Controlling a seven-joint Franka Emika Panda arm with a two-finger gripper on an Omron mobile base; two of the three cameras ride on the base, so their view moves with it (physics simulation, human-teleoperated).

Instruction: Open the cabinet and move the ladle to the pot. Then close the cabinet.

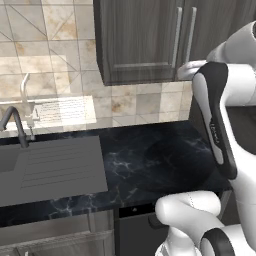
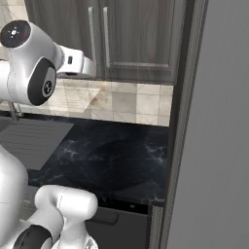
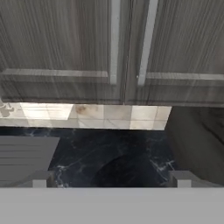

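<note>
On the left we see the sink (image 1: pixel 50 167) with its dark faucet (image 1: pixel 15 125), set in the black marble counter (image 1: pixel 150 160), and above the counter hangs the cabinet (image 3: pixel 122 48), which is the thing we must deal with first. Both of its doors are closed, so the ladle and the pot cannot be seen, and we cannot tell where they stand. In the hand view the left door handle (image 3: pixel 114 41) and the right door handle (image 3: pixel 145 41) hang side by side, just apart at the middle seam, and they lie in front of our gripper (image 3: pixel 111 178) and higher than it. The fingers (image 3: pixel 41 178) stand wide apart and hold nothing; they are not yet touching any handle. We judge that the step in hand is the reaching for one handle. To do it well, we should choose one bar only, raise the hand until the bar sits between the two fingers, and turn the hand so that the fingers close across the thin bar, not along it. Since the two bars are so close, we must take care not to catch both. On the right a tall grey panel (image 2: pixel 219 121) stands near, so a right door swinging out may have little room there.
</note>
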